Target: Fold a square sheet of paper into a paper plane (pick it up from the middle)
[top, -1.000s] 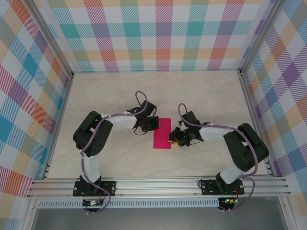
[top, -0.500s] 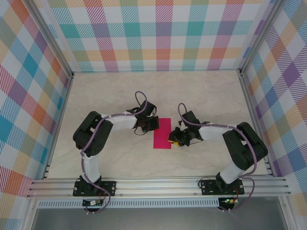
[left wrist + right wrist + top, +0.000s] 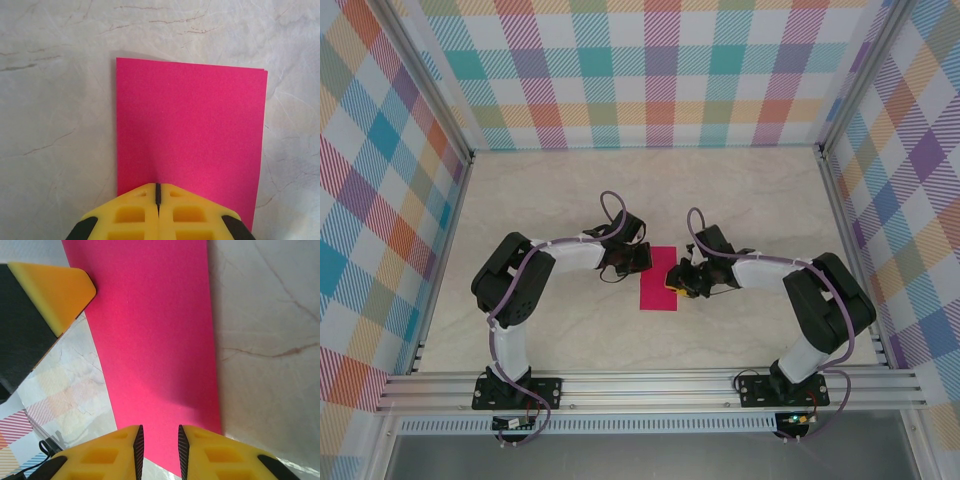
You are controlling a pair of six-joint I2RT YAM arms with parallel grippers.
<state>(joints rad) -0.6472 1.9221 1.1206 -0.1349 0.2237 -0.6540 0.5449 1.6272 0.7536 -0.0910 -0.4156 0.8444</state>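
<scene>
Pink square sheet of paper point(image 3: 658, 277), strip-folded, is laid at tabletop point(image 3: 560, 190) centre | left gripper point(image 3: 157, 200) pressed together on one edge | right gripper point(image 3: 159, 445), narrowly spread, now shifted inward over it | next fold judged pending.

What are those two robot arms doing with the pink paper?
They are working on folding it. The square sheet of paper lies flat on the table between the arms and looks folded in half into a strip. The left gripper is shut, with its tips at one long edge of the paper. The right gripper, its jaws a little apart, sits at the opposite edge. There is no pointed nose or wings yet.
</scene>
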